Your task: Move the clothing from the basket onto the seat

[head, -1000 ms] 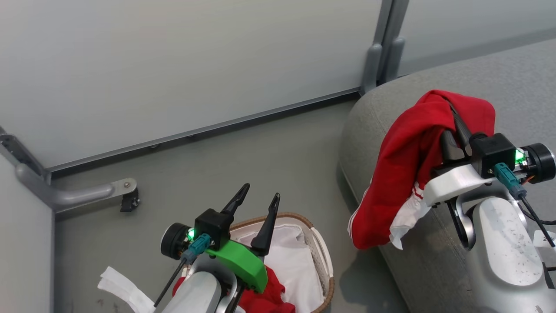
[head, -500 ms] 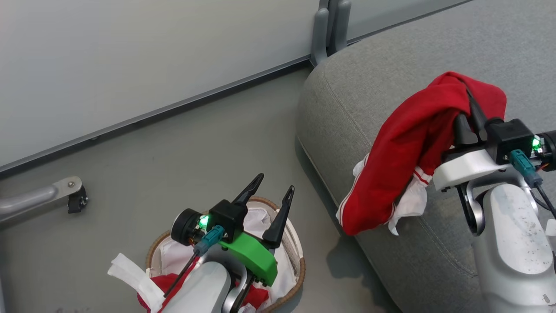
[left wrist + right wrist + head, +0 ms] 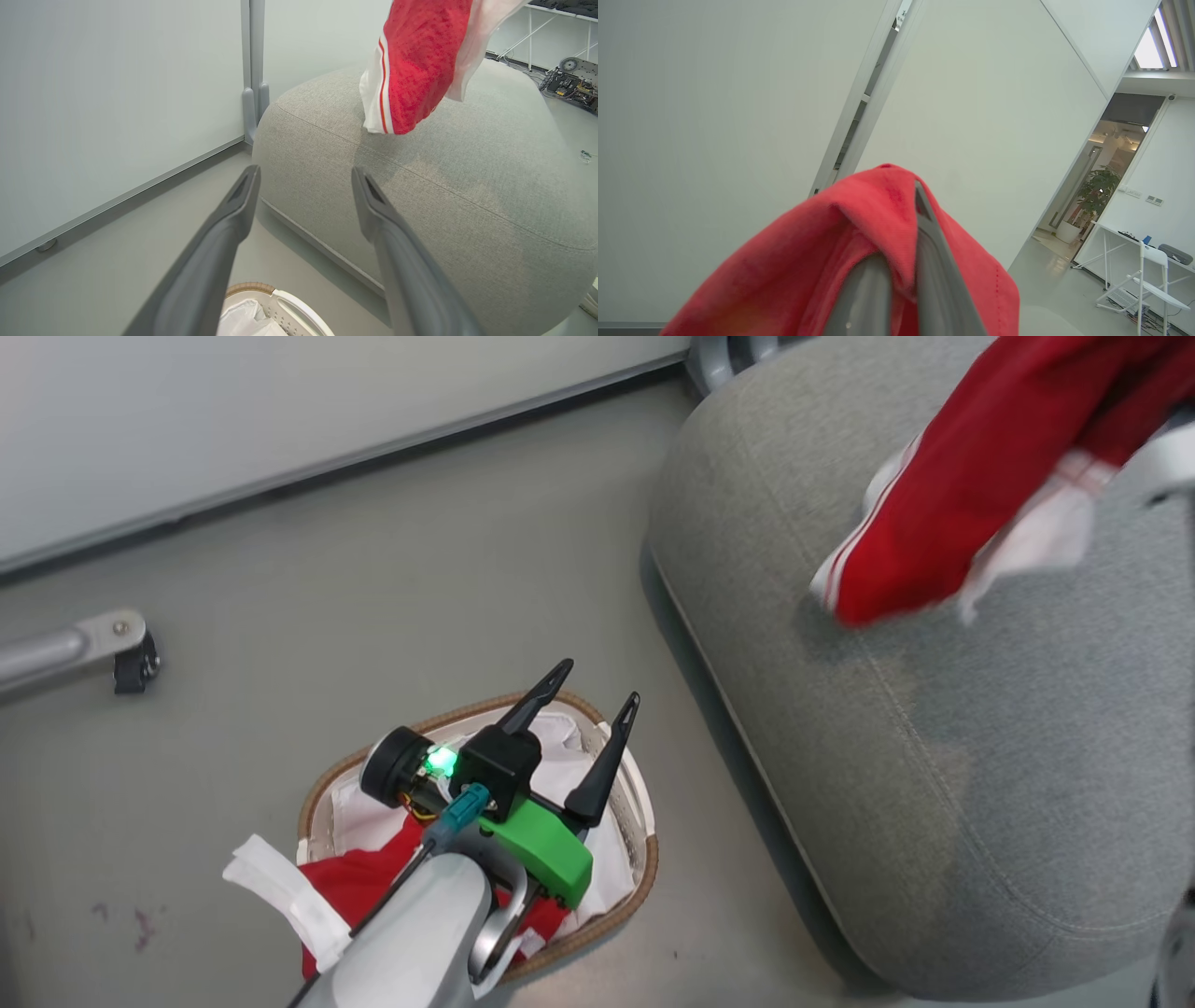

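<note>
A red garment with white stripes [image 3: 971, 495] hangs above the grey seat [image 3: 934, 737], its lower end just over the cushion; the left wrist view shows the same garment [image 3: 416, 65] dangling over the seat [image 3: 444, 186]. My right gripper [image 3: 910, 205] is shut on a fold of this red cloth. More red clothing [image 3: 359, 887] lies in the basket [image 3: 644, 868] on the floor, with white cloth [image 3: 560, 747] around it. My left gripper [image 3: 597, 686] stands open above the basket, holding nothing; its fingers [image 3: 233, 210] frame the seat's edge.
A grey panel wall [image 3: 280, 411] runs behind, with a metal foot and castor [image 3: 131, 658] at the left. A white strip on my left arm shows in front of the basket's left rim. Bare grey floor [image 3: 420, 579] lies between wall, basket and seat.
The camera has turned and dipped, shifting the whole picture. The right arm has carried the red garment up and to the right, further over the seat. The left gripper stays open over the basket.
</note>
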